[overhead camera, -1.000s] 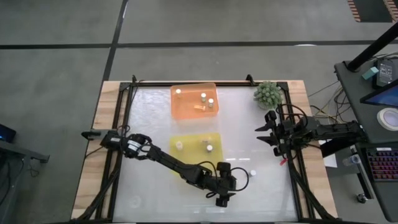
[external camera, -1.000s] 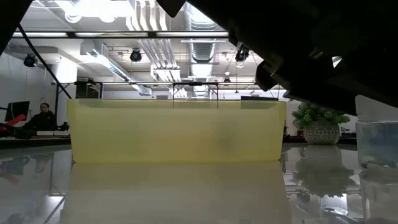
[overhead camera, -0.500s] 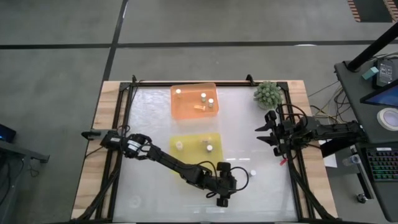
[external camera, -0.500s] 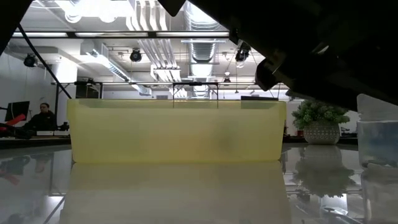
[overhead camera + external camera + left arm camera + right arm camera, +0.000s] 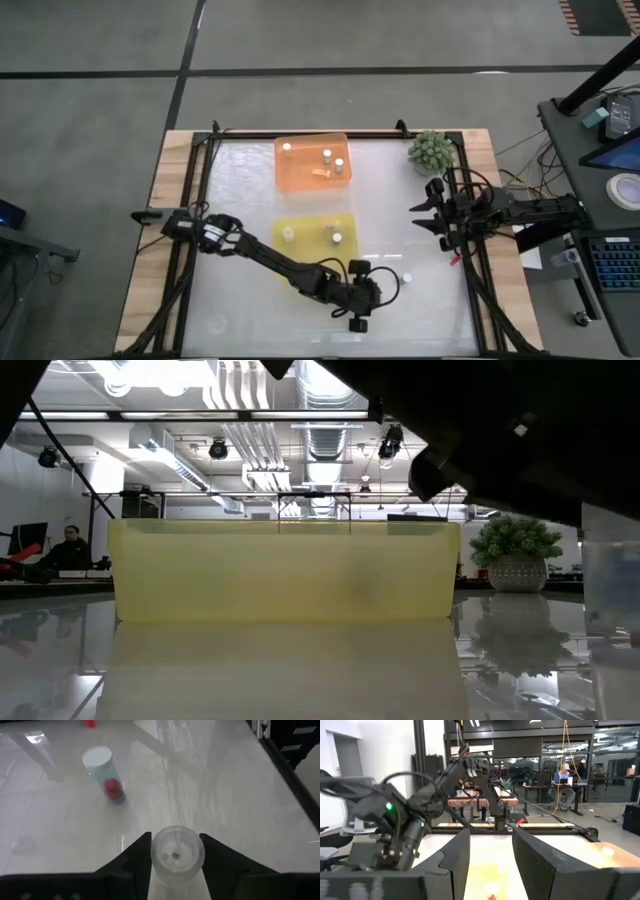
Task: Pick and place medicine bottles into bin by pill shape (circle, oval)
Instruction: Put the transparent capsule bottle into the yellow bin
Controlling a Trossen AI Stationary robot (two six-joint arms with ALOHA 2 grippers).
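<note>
A small clear medicine bottle (image 5: pixel 177 855) stands on the table near its front edge, between the fingers of my left gripper (image 5: pixel 176 852). In the high view that gripper (image 5: pixel 358 322) covers it. A second medicine bottle (image 5: pixel 106 777), white-capped with red pills inside, stands on its base a little to the right (image 5: pixel 407 277). The yellow bin (image 5: pixel 315 235) and the orange bin (image 5: pixel 312 162) each hold a few bottles. My right gripper (image 5: pixel 424 215) waits open by the table's right edge, with nothing between its fingers (image 5: pixel 491 850). My left gripper pinches the clear bottle between its two fingers, one on each side of the body just below the cap (image 5: pixel 154 859). The fingers come from above, slanting down. The bottle stays upright; whether its base is on the table is hidden by the bottle itself.
A green spiky plant ball (image 5: pixel 430 150) in a pot sits at the far right corner. The yellow bin's wall (image 5: pixel 285 570) fills the middle of the low view. Bare white tabletop lies to the left of the bins and along the front edge.
In the low view the bottle at the picture's right edge has shifted a little farther right, and the dark left arm above it has moved with it. The right arm has kept still.
</note>
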